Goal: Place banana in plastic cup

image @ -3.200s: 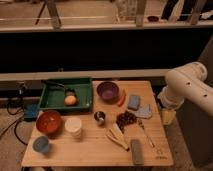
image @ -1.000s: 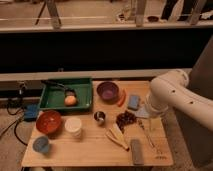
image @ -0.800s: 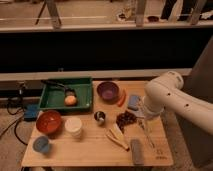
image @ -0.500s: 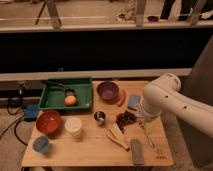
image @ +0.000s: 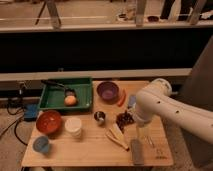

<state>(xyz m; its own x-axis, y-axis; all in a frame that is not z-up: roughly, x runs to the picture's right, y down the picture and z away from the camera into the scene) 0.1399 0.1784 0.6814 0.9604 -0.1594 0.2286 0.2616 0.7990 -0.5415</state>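
The arm has come in from the right and lowered, so the pincer now hangs spread and empty just beside the banana on the tabletop, well apart from the light-blue plastic cup; grasping seems next

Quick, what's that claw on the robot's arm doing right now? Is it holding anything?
Gripper: open, holding nothing; it hangs just to the right of the banana, not touching it.
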